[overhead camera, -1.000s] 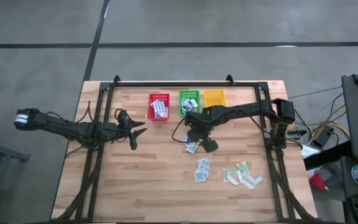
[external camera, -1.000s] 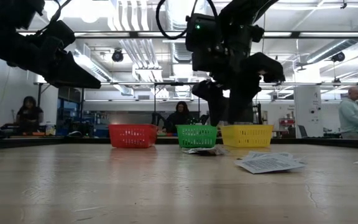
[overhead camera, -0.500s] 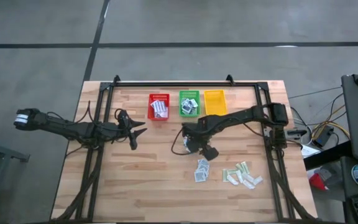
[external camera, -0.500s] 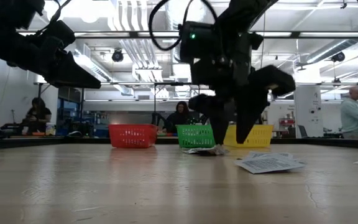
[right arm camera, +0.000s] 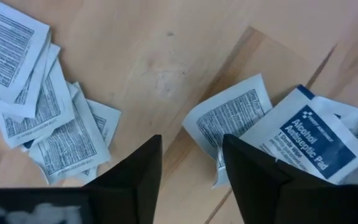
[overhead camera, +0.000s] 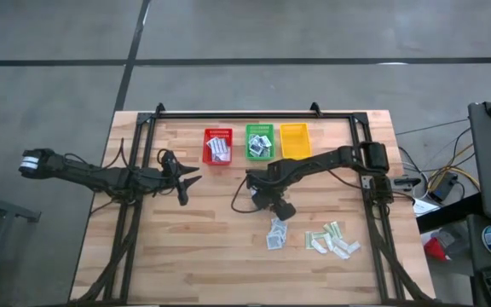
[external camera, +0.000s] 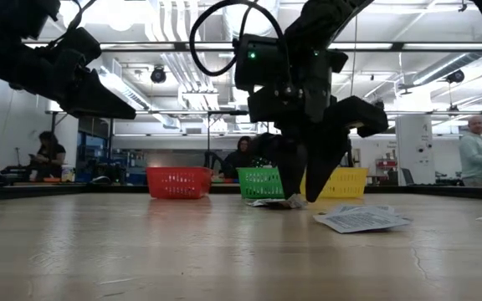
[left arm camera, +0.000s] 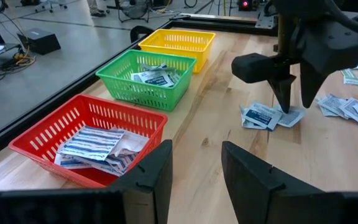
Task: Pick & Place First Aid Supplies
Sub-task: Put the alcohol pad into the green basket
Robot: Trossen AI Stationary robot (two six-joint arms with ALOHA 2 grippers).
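Wooden planks make up my table (overhead camera: 186,247), and past its far edge the low view opens onto a lit workshop where seated people show only as small figures. My right gripper (overhead camera: 270,203) sits near the table's middle, pointed down at a small cluster of square white-blue packets (left arm camera: 265,116). Its fingers (right arm camera: 132,171) stand apart with their tips at the wood; several square packets lie right at the fingers, and I have hold of nothing. From above, my own arm hides that cluster almost wholly. A second spread of square packets (overhead camera: 275,233) lies toward five o'clock from the gripper, and pale green-beige strips (overhead camera: 332,240) lie farther out at four o'clock, well apart from it.

At twelve o'clock stand three baskets in a row: the red basket (overhead camera: 217,146) holding oblong striped packets (left arm camera: 92,141), the green basket (overhead camera: 260,141) holding square packets, and the yellow basket (overhead camera: 294,139), whose inside is empty in the left wrist view. My left gripper (overhead camera: 184,177) waits at nine o'clock above the table, fingers spread and holding nothing. In the low view it is only a dark shape, its arm cut off at the frame's edge.
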